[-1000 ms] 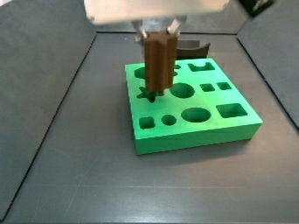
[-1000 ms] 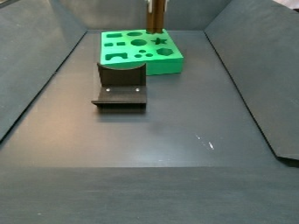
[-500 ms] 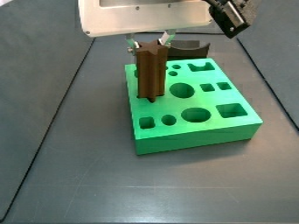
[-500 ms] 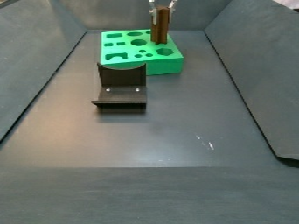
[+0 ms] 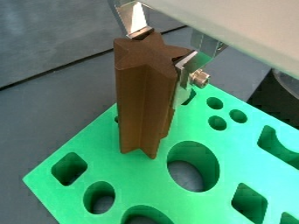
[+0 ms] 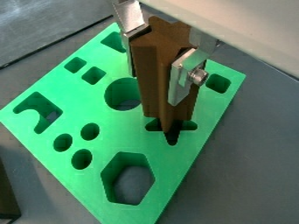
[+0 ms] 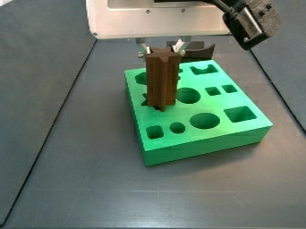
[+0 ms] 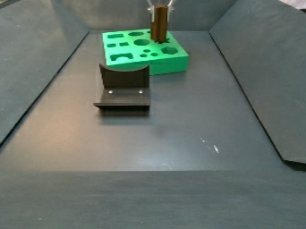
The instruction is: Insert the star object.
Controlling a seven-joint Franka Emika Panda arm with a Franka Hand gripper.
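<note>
The star object [image 7: 160, 80] is a tall brown ridged prism held upright over the green block [image 7: 203, 143]. Its lower end is just above the star-shaped hole [image 6: 170, 134] near the block's edge. My gripper [image 7: 162, 48] hangs right above it. In both wrist views the silver fingers [image 5: 184, 77] [image 6: 187, 77] press on opposite sides of the star's upper part [image 5: 142, 96] [image 6: 158, 79]. The gripper [image 5: 160, 66] [image 6: 158, 66] is shut on the star object. It also shows in a side view [image 8: 159, 27] at the far end of the floor.
The green block [image 6: 82, 101] [image 5: 100, 140] [image 8: 174, 63] has several other holes: round, square, hexagonal and arch-shaped. The dark fixture [image 8: 123, 89] stands next to the block, seen behind it in a side view [image 7: 199, 49]. Grey walls ring the floor.
The gripper has brought the star object down. Its lower end now is just above the star hole.
</note>
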